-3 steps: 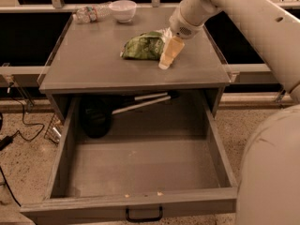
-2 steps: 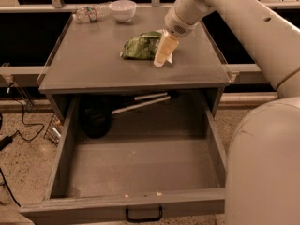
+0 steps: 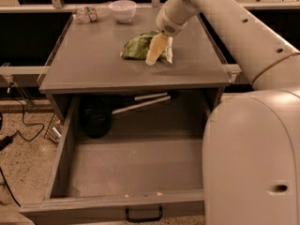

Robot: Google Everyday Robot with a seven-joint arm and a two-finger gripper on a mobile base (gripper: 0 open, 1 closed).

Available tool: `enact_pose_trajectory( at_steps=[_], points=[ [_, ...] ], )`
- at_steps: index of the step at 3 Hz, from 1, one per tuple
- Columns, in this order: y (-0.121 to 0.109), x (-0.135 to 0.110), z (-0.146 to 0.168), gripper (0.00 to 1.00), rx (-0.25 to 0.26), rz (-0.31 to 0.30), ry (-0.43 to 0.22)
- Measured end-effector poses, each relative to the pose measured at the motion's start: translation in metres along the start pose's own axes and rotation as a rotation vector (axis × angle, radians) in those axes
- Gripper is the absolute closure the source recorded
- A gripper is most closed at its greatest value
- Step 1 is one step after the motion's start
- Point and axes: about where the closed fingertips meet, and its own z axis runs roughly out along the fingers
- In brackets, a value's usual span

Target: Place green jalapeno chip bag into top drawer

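Observation:
The green jalapeno chip bag (image 3: 137,48) lies on top of the grey cabinet (image 3: 93,64), right of centre, with a pale sealed end to its right. My gripper (image 3: 155,53) reaches down from the white arm and is over the bag's right part, low at the bag; I cannot tell whether it touches. The top drawer (image 3: 117,205) is pulled wide open below the top, its black handle (image 3: 143,214) at the front edge. The drawer floor (image 3: 136,168) is bare in front.
A clear plastic bottle (image 3: 89,14) lies at the back left of the cabinet top, and a white bowl (image 3: 123,9) stands next to it. A dark round object (image 3: 96,118) and a pale rod (image 3: 140,103) sit at the drawer's back. My white body (image 3: 253,163) fills the right.
My gripper has moved left, from beside the bag's right end to over it. The bag and drawer have not moved.

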Motion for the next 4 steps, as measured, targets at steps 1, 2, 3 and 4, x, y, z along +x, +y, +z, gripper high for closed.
enact_pose_trajectory(
  at_steps=[1, 2, 3, 4],
  points=[
    [0.0006, 0.0016, 0.0068, 0.0, -0.014, -0.001, 0.013],
    [0.0007, 0.0018, 0.0077, 0.15, -0.016, -0.001, 0.014],
    [0.0007, 0.0018, 0.0077, 0.38, -0.016, -0.001, 0.014],
    [0.0007, 0.0018, 0.0077, 0.61, -0.016, -0.001, 0.014]
  ],
)
